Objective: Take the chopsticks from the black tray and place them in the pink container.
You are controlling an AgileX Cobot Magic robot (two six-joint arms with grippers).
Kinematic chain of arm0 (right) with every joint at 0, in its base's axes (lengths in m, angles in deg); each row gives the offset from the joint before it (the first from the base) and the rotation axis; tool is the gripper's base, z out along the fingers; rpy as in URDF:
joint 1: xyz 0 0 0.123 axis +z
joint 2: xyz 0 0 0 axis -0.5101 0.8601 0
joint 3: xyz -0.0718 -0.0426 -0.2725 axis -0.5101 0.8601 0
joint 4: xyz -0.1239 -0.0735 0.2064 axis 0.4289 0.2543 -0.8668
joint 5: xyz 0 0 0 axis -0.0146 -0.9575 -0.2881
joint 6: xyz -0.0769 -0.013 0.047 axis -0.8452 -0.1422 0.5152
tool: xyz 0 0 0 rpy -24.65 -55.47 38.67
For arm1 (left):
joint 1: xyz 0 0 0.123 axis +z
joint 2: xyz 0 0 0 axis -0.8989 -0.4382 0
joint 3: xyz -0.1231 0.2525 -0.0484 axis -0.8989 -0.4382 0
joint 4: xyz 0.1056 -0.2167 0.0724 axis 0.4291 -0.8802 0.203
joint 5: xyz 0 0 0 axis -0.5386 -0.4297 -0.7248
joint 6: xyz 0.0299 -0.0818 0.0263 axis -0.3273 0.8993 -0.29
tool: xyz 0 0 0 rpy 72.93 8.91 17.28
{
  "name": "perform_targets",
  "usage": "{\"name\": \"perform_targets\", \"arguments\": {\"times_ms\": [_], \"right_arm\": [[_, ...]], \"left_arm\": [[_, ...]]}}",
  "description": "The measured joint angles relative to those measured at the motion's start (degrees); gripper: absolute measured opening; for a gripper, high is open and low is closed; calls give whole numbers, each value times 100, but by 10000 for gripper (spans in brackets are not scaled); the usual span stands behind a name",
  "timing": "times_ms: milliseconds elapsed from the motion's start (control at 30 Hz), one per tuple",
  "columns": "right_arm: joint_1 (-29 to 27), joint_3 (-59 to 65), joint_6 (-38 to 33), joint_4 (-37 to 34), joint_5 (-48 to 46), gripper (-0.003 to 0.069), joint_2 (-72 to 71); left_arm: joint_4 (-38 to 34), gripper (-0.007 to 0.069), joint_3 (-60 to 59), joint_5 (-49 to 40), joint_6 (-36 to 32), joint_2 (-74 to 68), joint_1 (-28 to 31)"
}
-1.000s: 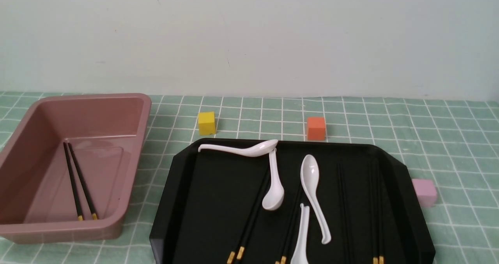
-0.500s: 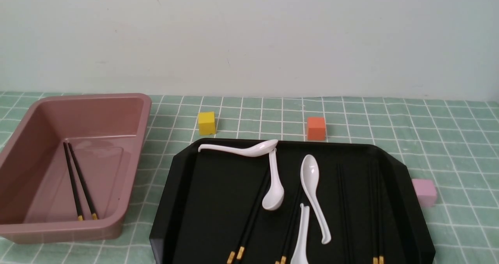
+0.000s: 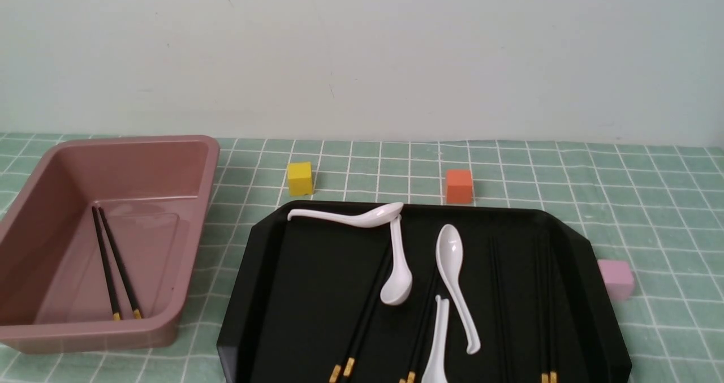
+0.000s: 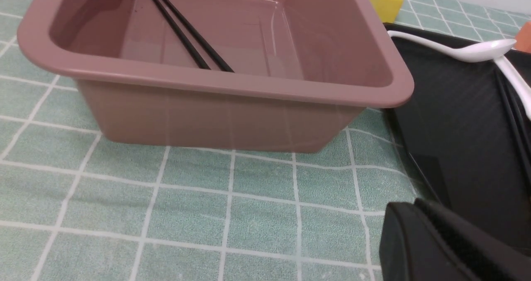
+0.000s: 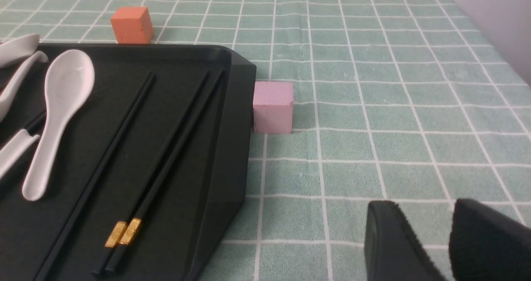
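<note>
1. On the green gridded counter [image 3: 667,213], with 12 o'clock pointing away from the robot: tray [image 3: 317,281] at centre, tub [image 3: 85,333] well toward 9 o'clock.
2. In the tub, one pair of chopsticks [image 3: 121,270]: gold ends toward 6 o'clock, somewhat spread; black tips close together toward 12.
3. In the tray, four more pairs. First pair [image 3: 366,321] slanting from 7 to 1 o'clock; second pair [image 3: 421,329] on a similar slant, among the spoons; third pair [image 3: 499,309] and fourth pair [image 3: 546,309] nearer the 3 o'clock side, running roughly 12 to 6. Gold ends of the first, second and fourth pairs visible toward 6.
4. Also in the tray, four white spoons [image 3: 451,253]: one near the 12 o'clock rim, with bowl toward 3 and touching the next spoon's handle.
5. Beyond the tray, yellow cube [image 3: 300,179] toward 11 o'clock, orange cube [image 3: 459,186] just past 12. Pink cube [image 3: 616,279] just beside the tray toward 3.
6. Left fingers [image 4: 399,227]: pressed together, above the counter beside the tray.
7. Right fingers [image 5: 388,231]: spread, above the counter.
</note>
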Motion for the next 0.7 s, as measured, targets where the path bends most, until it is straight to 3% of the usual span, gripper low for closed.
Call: {"name": "perform_targets", "arguments": {"times_ms": [700], "right_arm": [[0, 0, 0, 0, 0, 240, 0]], "left_arm": [[54, 29, 0, 0, 0, 0, 0]]}}
